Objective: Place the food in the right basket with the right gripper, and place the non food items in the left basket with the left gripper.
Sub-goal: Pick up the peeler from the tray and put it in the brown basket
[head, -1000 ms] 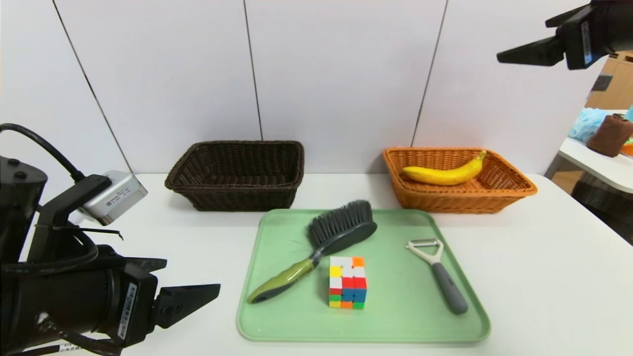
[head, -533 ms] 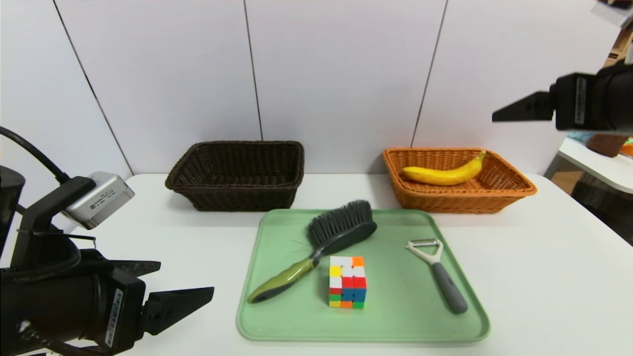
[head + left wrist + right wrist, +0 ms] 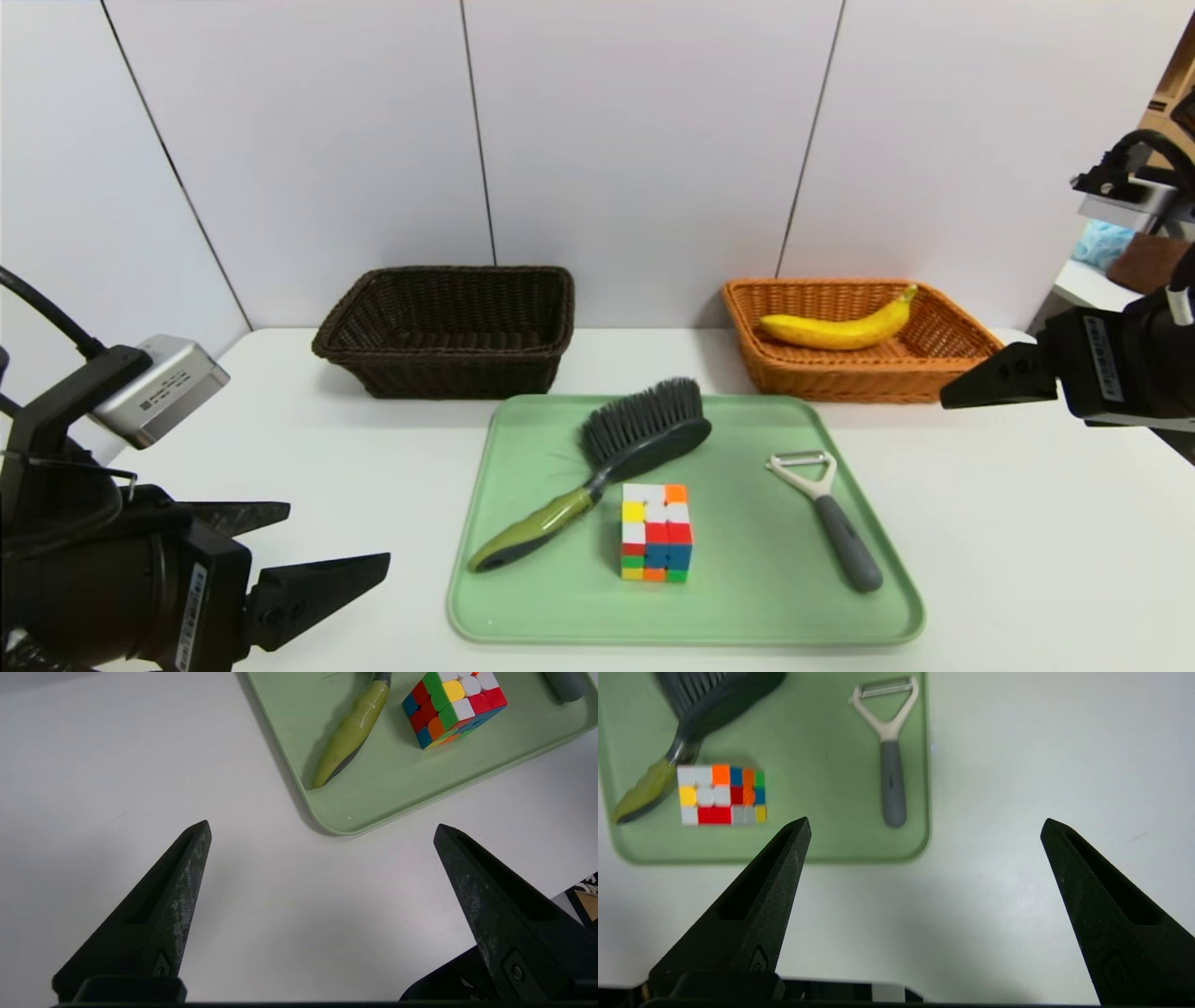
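In orange basket [image 3: 962, 359]: banana [image 3: 837, 328] (grippers open)

A banana [image 3: 837, 329] lies in the orange basket [image 3: 971, 359] at the table's [image 3: 1027, 523] far edge; the dark basket [image 3: 448, 369] sits empty. Brush [image 3: 607, 462], cube [image 3: 655, 532] and peeler [image 3: 826, 516] rest on the green tray [image 3: 747, 611].

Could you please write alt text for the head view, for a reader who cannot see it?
A green tray holds a brush, puzzle cube and peeler; behind it stand a dark brown basket and an orange basket holding a banana. Open left pincer and right pincer flank the table.
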Available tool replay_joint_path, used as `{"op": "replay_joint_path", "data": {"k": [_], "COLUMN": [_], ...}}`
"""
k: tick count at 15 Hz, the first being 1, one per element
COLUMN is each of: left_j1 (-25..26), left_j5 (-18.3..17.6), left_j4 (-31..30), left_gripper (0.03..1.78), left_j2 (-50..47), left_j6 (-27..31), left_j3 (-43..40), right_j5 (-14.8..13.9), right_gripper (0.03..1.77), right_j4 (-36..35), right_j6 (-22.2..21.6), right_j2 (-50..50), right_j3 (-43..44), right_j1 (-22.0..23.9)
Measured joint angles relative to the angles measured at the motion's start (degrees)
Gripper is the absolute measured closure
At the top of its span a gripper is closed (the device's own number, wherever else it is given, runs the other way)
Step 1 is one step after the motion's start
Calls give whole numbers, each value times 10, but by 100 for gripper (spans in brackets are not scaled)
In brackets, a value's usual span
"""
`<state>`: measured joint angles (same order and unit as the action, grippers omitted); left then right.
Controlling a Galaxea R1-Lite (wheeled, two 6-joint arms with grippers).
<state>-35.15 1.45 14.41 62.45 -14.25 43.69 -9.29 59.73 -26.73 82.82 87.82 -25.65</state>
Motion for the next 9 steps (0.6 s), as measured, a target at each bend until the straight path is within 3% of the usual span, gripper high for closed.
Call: {"op": "replay_joint_path", "data": {"k": [3,5,9], "left_j1": [0,0,0], "left_j5": [0,0,0], "left_j4": [0,1,2], "left_gripper": [12,12,12], "left_j2": [0,-2,-4], "left_j6": [0,0,0], "left_j3": [1,1,0], "right_j5": [62,77,102], "right_gripper": [11,11,10], "right_j4": [144,216,241], "right_j6": [-14,-22,-29], "right_j2": [41,82,165], "right_j3": [104,154,206], "right_j1": [-3,-2,-1]}}
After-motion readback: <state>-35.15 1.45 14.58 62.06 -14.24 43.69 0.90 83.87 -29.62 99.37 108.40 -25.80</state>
